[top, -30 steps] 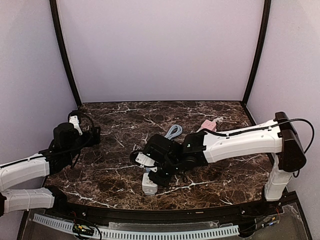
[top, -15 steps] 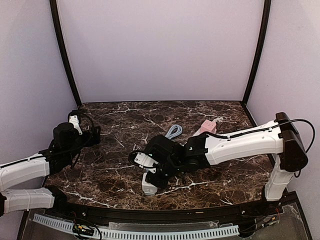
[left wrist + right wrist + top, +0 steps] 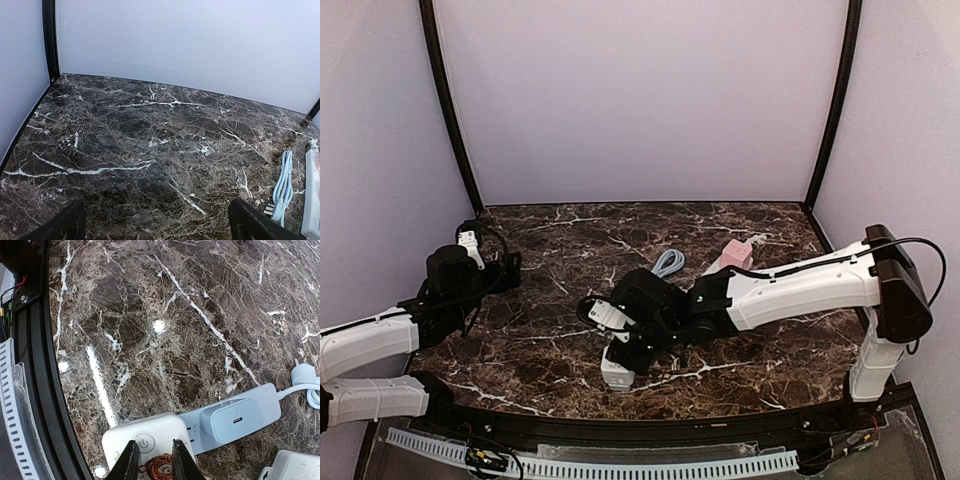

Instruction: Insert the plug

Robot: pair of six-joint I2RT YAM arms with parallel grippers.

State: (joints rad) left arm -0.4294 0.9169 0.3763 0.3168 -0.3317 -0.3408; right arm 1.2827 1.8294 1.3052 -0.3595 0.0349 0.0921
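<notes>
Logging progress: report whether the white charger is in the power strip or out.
In: the right wrist view shows the USB-C charger seated against the face of the power strip, with no prongs showing.

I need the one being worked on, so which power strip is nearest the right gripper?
The white power strip at the front, directly under the right gripper; the pink power strip lies farther back, apart from it.

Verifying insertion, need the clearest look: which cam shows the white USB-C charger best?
Right wrist. The charger is close and unobstructed, port face up, sitting on the power strip. Top external: the right arm covers it; only the strip's white end shows. Left wrist: charger not in view.
</notes>
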